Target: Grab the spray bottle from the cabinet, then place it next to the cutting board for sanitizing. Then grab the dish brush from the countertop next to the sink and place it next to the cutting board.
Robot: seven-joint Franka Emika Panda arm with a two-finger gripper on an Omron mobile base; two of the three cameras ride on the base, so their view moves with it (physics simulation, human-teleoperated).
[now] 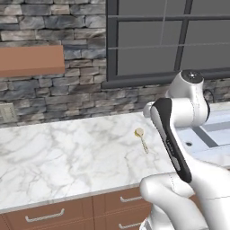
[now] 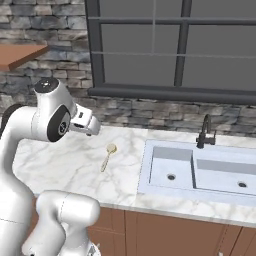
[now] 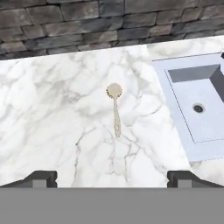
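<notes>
Dark fingers [image 3: 43, 178] spread wide, empty, above the veined marble desk [image 3: 52, 113].
Slim pale dish brush [image 3: 115, 109] with small round yellowish head lies flat on the desk, beside the grey rectangular sink [image 3: 197, 105].

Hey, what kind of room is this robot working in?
Most likely a kitchen: a white marble countertop holds a light grey double sink with a dark curved faucet, and reddish-brown drawer cabinets sit below.
</notes>
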